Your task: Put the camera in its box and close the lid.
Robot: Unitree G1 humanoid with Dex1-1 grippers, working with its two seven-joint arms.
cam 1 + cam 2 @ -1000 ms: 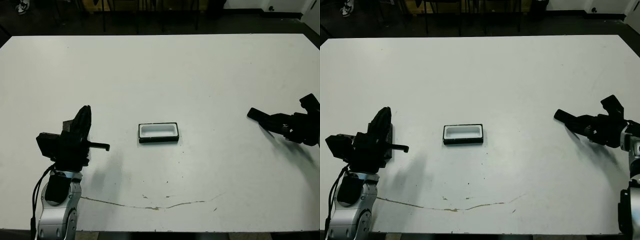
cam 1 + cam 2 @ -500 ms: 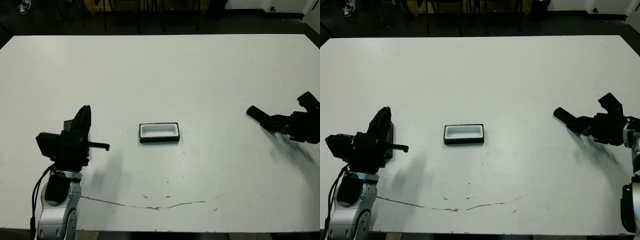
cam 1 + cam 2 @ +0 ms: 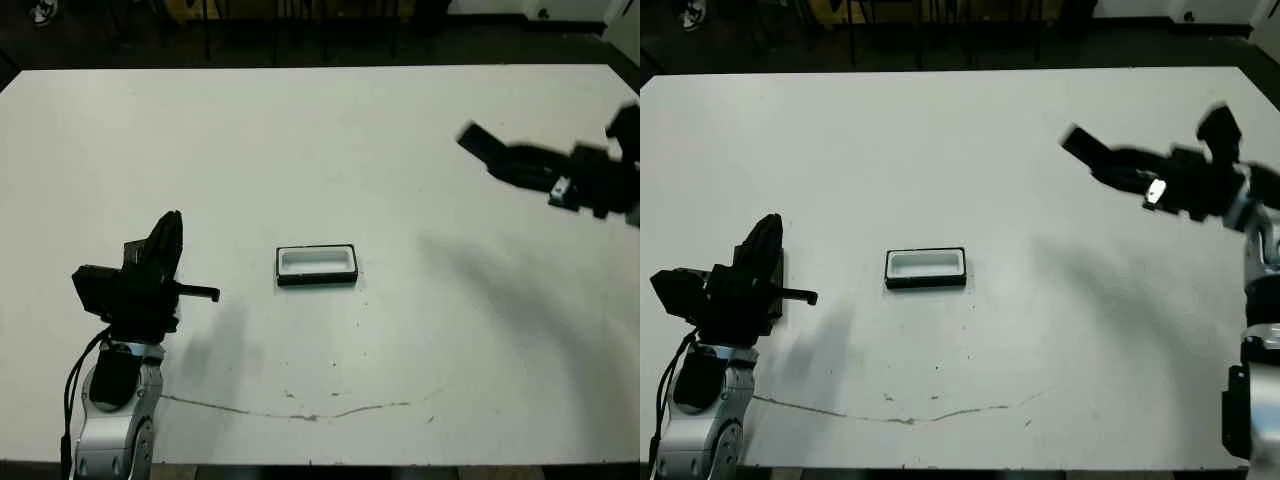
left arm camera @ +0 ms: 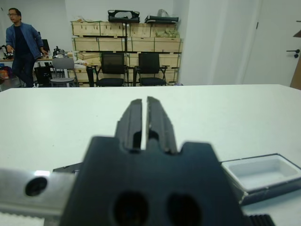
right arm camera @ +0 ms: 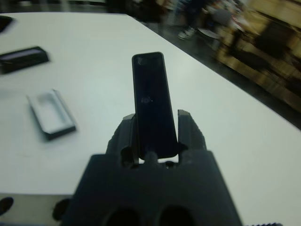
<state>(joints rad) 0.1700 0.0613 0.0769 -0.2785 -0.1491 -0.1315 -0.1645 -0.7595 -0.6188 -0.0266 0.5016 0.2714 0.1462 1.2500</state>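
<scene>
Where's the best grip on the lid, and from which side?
Take the lid across its short width, pinching the two long edges near mid-length, coming straight down from above. It lies flat on the table as a thin panel, so only its edges offer a hold, and the short width is probably easiest to span.

We see our right claw (image 5: 155, 134) has lifted off the surface (image 3: 400, 150) and swung up and inward toward the far side, carrying the camera (image 5: 153, 103) clamped between its fingers; its shadow now falls across the surface below.
</scene>
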